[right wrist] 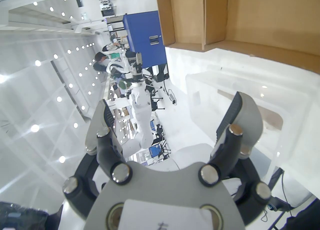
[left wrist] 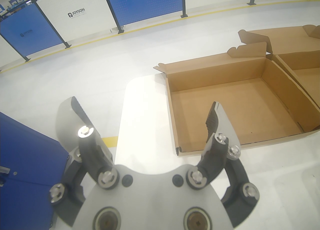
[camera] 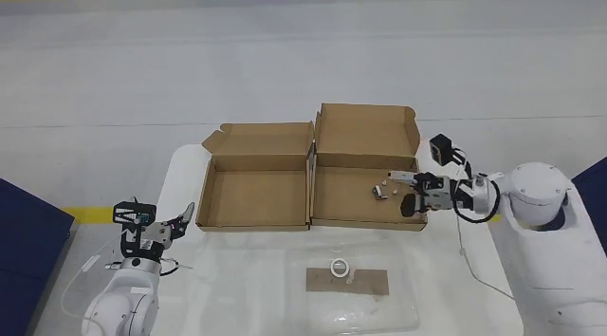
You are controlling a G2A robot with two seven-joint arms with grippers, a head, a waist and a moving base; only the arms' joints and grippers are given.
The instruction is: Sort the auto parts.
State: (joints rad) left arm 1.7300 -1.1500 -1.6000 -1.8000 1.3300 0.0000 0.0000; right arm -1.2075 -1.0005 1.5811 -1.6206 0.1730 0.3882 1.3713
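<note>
Hovering at the right near corner of the right box [camera: 341, 201], the right hand [camera: 408, 194] has its fingers spread and nothing between them. Its own wrist view shows the same wide gap [right wrist: 172, 102], with the clear tray [right wrist: 250, 83] below it and the right box's near wall [right wrist: 262, 52] just beyond.

Two open cardboard boxes stand side by side at the far half of the white surface [camera: 237, 260], walls touching, lids folded back. The left box [camera: 251, 201] has a bare floor. In the right box a small grey part [camera: 379, 189] lies on the floor toward the right side, just left of the right hand; its exact shape cannot be told.

The tray [camera: 379, 312] sits at the near middle of the surface, near of the boxes. A brown card strip [camera: 365, 282] lies in it, and a white ring [camera: 340, 267] rests near the middle of the strip's far edge.

The left hand [camera: 175, 222] hangs at the surface's left edge, well apart from the tray and just left of the left box's near corner. Its fingers are spread too [left wrist: 143, 103], gripping nothing, and point toward the far side, past the left box's left side.
</note>
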